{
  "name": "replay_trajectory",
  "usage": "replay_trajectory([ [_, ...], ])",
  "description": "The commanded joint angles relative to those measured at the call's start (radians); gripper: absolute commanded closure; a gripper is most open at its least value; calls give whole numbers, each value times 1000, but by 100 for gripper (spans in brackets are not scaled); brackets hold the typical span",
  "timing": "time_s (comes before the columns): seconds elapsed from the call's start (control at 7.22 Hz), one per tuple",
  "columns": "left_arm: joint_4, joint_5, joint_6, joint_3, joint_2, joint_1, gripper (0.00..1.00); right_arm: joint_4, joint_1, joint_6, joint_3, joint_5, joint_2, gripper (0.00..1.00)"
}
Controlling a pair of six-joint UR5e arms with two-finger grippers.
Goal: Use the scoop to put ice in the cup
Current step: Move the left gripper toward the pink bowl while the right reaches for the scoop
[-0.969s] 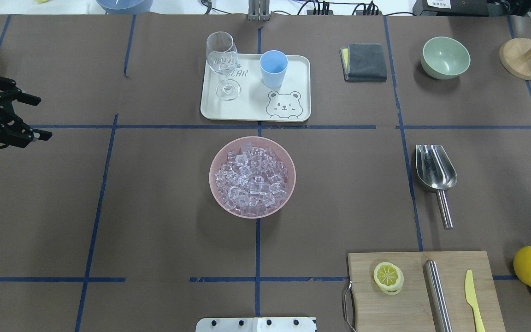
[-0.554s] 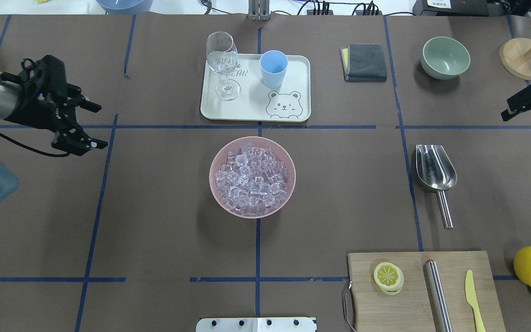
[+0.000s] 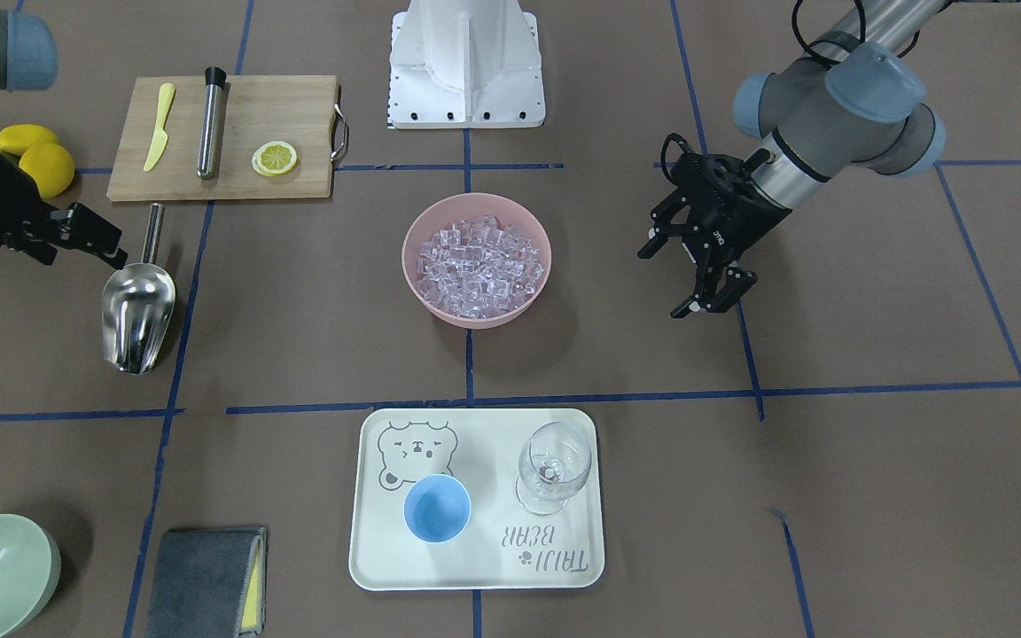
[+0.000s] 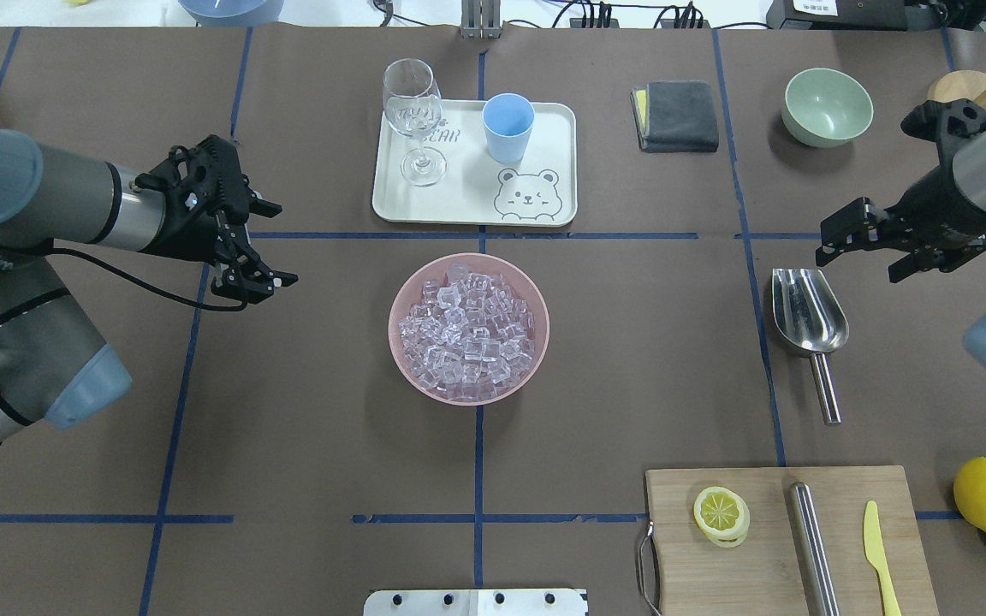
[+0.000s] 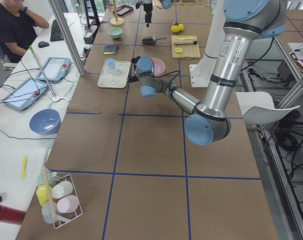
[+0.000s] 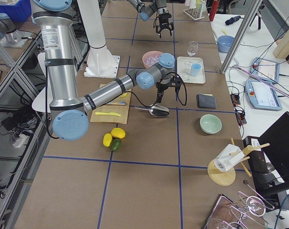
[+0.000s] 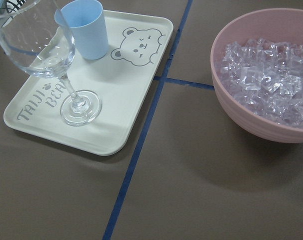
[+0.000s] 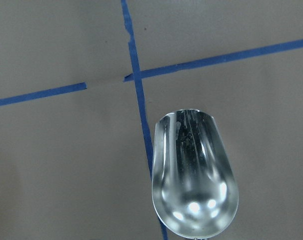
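The scoop (image 4: 808, 312) lies flat on the table (image 4: 288, 428) on the robot's right side. Its short handle points back toward the robot and its open mouth points away. It sits just beside a blue tape line (image 4: 770, 385), and the wrist view shows the trough's bare, shiny inside.

The right end effector (image 4: 857, 261) hangs over the mouth end of the scoop. Its two fingers are spread apart and hold nothing. From the side it seems to sit well above the steel and not on it, but the gap is hard to judge at that size.

The ice (image 4: 469, 329) is heaped in a pink bowl (image 4: 399, 299) at the middle of the table, a pile of clear cubes reaching about rim height. The left end effector (image 4: 283, 242) hovers on the robot's left of that bowl, near it but apart. Its fingers are wide open around nothing (the black fingertips point toward the bowl).

Past the bowl, on the side away from the robot, a cream tray (image 4: 459, 205) with a bear drawing carries the cup (image 4: 507, 128). The cup stands upright with its mouth up, and its blue bottom shows in the front-facing view. A wine glass (image 4: 414, 111) stands upright beside it on the same tray, not touching it.

Nearer the robot than the scoop, a wooden cutting board (image 4: 767, 547) holds a lemon slice (image 4: 721, 513).
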Motion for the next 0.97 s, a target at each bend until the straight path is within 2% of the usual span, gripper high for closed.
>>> replay_trajectory([
  [0.0, 3, 7, -10, 4, -23, 31, 0, 158, -120, 171, 1, -84, -94, 0],
  [0.14, 1, 7, -9, 9, -23, 40, 0, 168, -174, 237, 4, -124, -96, 0],
  [0.42, 1, 7, -9, 9, -24, 43, 0, 162, -235, 238, -3, -161, -107, 0],
  [0.83, 1, 7, -9, 4, -27, 43, 0, 167, -260, 213, -38, -181, -119, 1],
])
